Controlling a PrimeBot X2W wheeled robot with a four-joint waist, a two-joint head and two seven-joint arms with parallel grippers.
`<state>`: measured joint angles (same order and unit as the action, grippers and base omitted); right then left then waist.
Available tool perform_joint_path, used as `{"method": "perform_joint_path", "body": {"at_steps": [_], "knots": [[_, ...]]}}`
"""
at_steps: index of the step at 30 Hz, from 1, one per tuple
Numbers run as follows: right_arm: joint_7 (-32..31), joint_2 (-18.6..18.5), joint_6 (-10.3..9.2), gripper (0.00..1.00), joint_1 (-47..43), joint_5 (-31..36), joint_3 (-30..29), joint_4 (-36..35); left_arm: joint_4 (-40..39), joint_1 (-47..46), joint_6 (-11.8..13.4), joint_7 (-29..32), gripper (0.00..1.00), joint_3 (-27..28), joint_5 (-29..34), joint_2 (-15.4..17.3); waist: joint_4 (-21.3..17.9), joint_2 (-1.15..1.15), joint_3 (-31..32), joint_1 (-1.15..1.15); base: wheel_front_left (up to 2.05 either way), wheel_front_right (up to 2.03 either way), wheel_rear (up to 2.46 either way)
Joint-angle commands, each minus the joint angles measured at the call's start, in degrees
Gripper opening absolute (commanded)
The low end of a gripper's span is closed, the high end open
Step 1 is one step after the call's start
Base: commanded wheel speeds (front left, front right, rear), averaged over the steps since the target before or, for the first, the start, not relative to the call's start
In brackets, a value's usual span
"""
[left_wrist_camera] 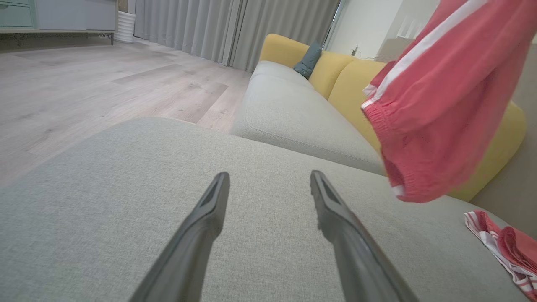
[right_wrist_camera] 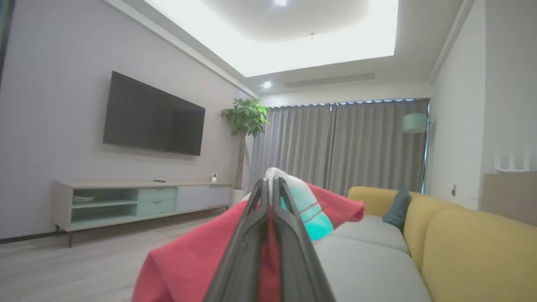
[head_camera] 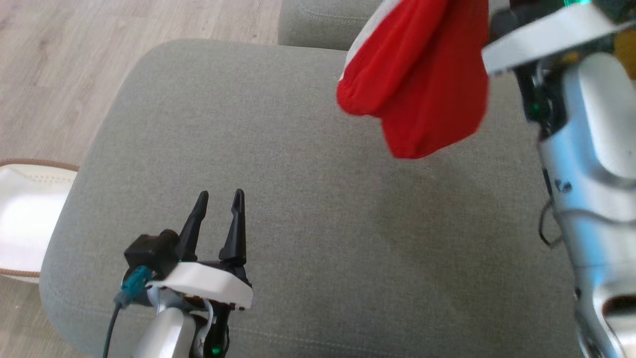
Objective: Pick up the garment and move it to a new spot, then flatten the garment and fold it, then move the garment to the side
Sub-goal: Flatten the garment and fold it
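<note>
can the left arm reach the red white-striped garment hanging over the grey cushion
Probably yes: the open left gripper sits low over the grey fabric cushion, with nothing between it and the red white-striped garment dangling from the shut right gripper.

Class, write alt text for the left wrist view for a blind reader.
A red garment with a white stripe hangs at right above a grey cushion. The open left pincer reaches over the cushion; a yellow sofa stands behind.
</note>
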<state>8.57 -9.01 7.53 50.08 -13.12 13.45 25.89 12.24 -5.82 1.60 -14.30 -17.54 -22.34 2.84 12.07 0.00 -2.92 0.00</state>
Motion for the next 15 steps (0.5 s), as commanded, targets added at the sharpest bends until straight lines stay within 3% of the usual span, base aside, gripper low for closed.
{"method": "perform_joint_path", "body": {"at_steps": [1, 7, 15], "knots": [[0.3, -0.3, -0.04, 0.00, -2.4, -0.3, 0.2, -0.2, -2.4, -1.7, 0.4, -0.7, 1.00, 2.4, 0.3, 0.0, 0.0, 0.00, -0.1, 0.00, 0.00, 0.00, 0.00], [-1.1, -4.0, -0.04, 0.00, -14.5, 0.0, -1.9, 6.7, -2.5, -1.7, 0.2, -0.7, 1.00, 2.8, 1.1, 0.0, -1.0, 0.00, -1.0, 0.00, 0.00, 0.00, 0.00], [-2.0, -5.4, -0.04, 0.00, -23.4, 1.6, -5.6, 11.8, -1.8, -2.7, -0.2, -0.7, 1.00, 2.4, 1.5, 0.0, -3.1, 0.00, -2.0, 0.00, 0.00, 0.00, 0.00]]}}
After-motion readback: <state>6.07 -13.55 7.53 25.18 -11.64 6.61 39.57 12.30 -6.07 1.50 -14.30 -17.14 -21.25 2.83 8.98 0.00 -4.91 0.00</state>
